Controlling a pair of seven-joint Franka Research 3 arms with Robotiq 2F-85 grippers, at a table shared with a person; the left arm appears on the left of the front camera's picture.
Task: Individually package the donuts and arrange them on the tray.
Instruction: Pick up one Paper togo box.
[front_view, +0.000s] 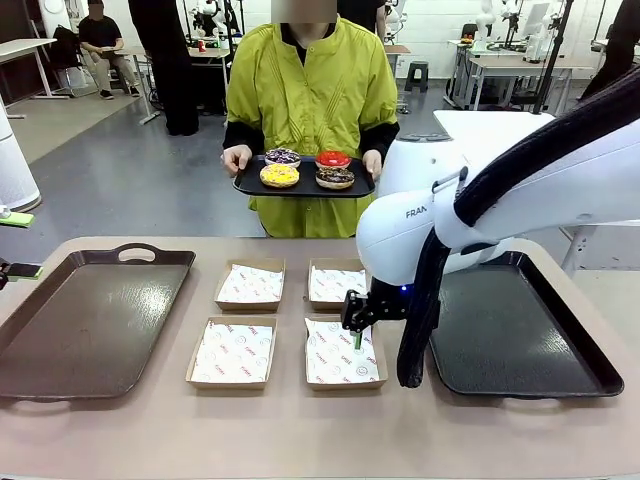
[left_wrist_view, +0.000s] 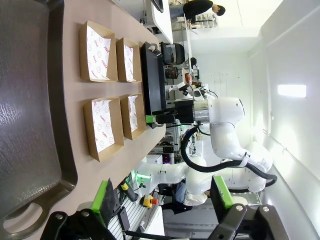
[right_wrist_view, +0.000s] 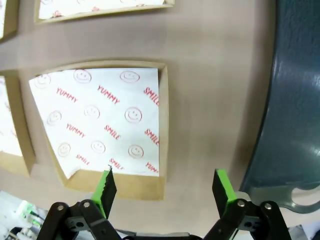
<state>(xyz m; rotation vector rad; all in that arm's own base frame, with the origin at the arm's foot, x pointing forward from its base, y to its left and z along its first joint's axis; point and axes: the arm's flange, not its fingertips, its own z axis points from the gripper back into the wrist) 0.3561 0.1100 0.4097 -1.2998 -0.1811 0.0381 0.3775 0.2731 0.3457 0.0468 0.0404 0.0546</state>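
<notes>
Across the table, the person stands holding a small black tray (front_view: 250, 186) in both hands, and all four donuts sit on it: the purplish sprinkled donut (front_view: 282, 156) and the glossy red donut (front_view: 333, 159) at the back, the yellow-glazed donut (front_view: 279, 176) and the chocolate sprinkled donut (front_view: 334, 178) in front. They are well apart from anything on my side. On the table (front_view: 300, 430) I've got four cardboard boxes laid out two by two, each lined with white printed paper, with a brown tray (front_view: 60, 330) to the left and a dark tray (front_view: 520, 340) to the right. My right gripper (front_view: 357, 340) hangs over the near-right box (front_view: 343, 352), pointing down. From its wrist camera I see the right gripper (right_wrist_view: 165, 187) with jaws spread wide, gripping nothing, one green pad over the box's edge, the other over bare tabletop between box and dark tray. The paper reads YUMMY and SMILE. My left gripper (left_wrist_view: 162, 197) hovers off the brown tray's handle end, jaws wide apart too, nothing between them.
</notes>
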